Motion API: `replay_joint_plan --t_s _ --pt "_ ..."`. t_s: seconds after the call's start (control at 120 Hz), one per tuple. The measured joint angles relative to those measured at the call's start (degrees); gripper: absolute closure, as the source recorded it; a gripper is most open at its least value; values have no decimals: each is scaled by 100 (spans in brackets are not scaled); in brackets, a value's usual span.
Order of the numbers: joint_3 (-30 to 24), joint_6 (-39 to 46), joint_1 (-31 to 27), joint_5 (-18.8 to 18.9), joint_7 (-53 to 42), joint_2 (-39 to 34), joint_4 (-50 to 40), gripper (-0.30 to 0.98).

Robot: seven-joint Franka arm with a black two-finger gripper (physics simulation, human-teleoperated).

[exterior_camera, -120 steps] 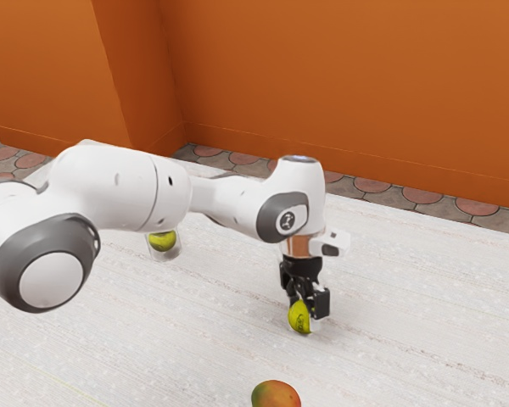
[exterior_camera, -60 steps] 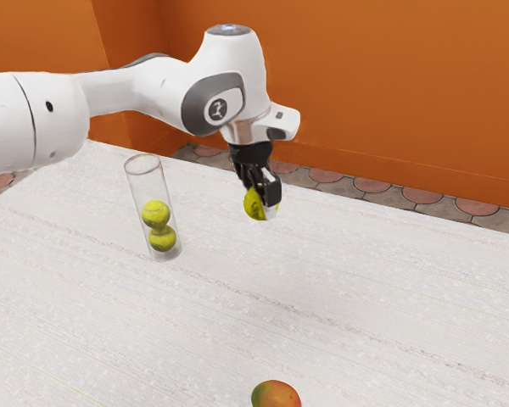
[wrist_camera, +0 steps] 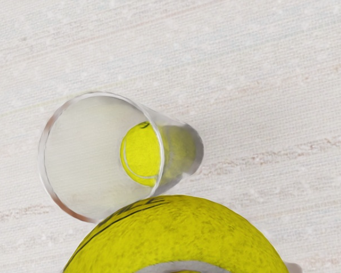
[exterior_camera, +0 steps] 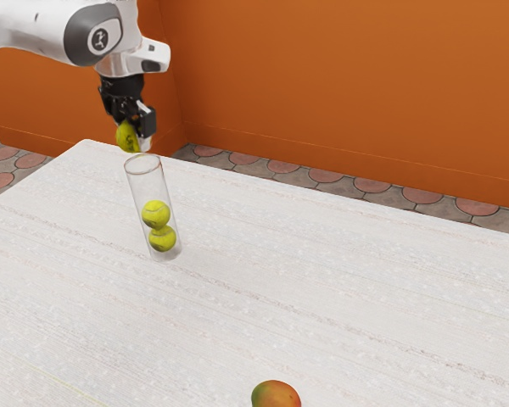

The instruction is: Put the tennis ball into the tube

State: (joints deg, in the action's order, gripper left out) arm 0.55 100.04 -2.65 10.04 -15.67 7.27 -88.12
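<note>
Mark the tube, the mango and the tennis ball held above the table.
Tube [exterior_camera: 149,186]: exterior view, on its clear upper wall.
Mango [exterior_camera: 276,396]: exterior view, on its reddish-orange skin.
Held tennis ball [wrist_camera: 184,230]: wrist view, on its yellow felt.

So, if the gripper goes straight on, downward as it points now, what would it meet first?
Probably the rim of the tube, with the held tennis ball, which looks off-centre above it; depth is unclear, though.
</note>
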Motion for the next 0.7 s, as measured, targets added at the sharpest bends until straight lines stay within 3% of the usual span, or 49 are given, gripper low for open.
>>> replay_joint_plan --t_s 0.233,0.442,0.7 --pt "1 -89 -150 18 -174 365 290 33" --pt "-11 -134 -256 -21 -369 692 582 13" --pt "-835 -294 -206 -98 -531 -116 82 4"
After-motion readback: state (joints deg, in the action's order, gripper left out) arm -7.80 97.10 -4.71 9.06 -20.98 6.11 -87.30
